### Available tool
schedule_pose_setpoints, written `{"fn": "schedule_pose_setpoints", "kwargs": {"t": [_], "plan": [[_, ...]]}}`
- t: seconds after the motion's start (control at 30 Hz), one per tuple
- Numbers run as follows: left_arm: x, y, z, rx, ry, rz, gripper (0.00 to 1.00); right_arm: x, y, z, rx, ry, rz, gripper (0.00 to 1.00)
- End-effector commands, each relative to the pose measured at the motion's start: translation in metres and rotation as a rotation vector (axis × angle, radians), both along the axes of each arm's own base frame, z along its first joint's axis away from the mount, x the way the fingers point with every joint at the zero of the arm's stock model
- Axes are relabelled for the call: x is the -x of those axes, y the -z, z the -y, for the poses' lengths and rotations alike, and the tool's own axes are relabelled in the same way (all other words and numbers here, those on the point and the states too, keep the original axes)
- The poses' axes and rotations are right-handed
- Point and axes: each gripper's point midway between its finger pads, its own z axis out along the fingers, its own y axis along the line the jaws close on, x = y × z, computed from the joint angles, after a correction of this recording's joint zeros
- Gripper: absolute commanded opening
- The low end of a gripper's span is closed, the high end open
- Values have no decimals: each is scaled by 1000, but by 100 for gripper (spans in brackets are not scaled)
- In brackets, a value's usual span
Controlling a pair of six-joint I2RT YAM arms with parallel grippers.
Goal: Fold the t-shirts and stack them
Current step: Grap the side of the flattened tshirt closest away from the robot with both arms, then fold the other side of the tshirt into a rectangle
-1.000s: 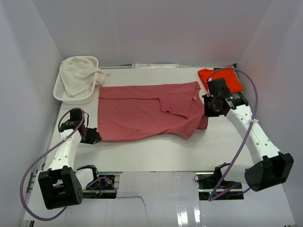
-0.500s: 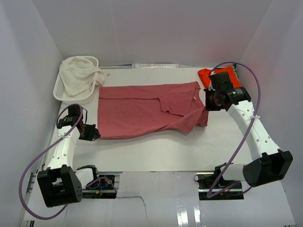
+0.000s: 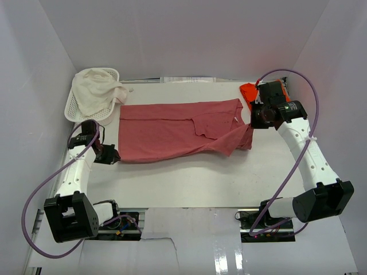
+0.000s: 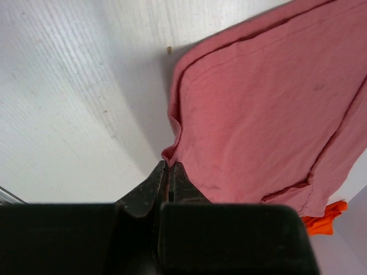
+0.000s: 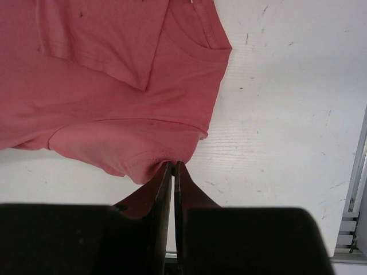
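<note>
The big dusty rose-red t-shirt (image 3: 183, 129) lies spread across the middle of the white table (image 3: 189, 183). It is soft matte cotton with stitched hems. One flap is folded over near the collar, and the right end is rumpled and bunched. The cloth has a few small dark specks on it.

The left gripper (image 4: 170, 167) has its black fingers pressed together on the shirt's near left corner, where the hem puckers up into a little peak. The right gripper (image 5: 173, 166) is pinched the same way on the shirt's right edge, with a gathered fold caught between its tips.

The bright orange-red t-shirt (image 3: 247, 90) sits crumpled at the far right corner, mostly hidden behind the right wrist. At the far left stands a white plastic lattice basket (image 3: 77, 113) with a cream cloth (image 3: 97, 91) heaped in it and spilling over the rim.

The left arm leans away from its base, with its wrist turned inward and low over the table. The right arm reaches long toward the far right and bends left at the wrist (both arms trail looping purple cables).
</note>
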Motion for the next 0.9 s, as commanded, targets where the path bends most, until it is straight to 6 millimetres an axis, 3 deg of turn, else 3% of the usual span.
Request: {"fn": "schedule_pose_setpoints", "kwargs": {"t": [0.0, 0.33, 0.53, 0.87], "plan": [[-21, -16, -7, -18, -34, 56, 0, -5, -8, 3, 2, -5, 35, 8], [-40, -16, -12, -23, -25, 49, 0, -15, -7, 5, 6, 6, 21, 8], [-52, -10, -27, -69, -50, 34, 0, -26, -5, 4, 7, 13, 6, 8], [-74, -1, -26, -42, -44, 27, 0, -46, 0, -1, 3, 16, -17, 8]]}}
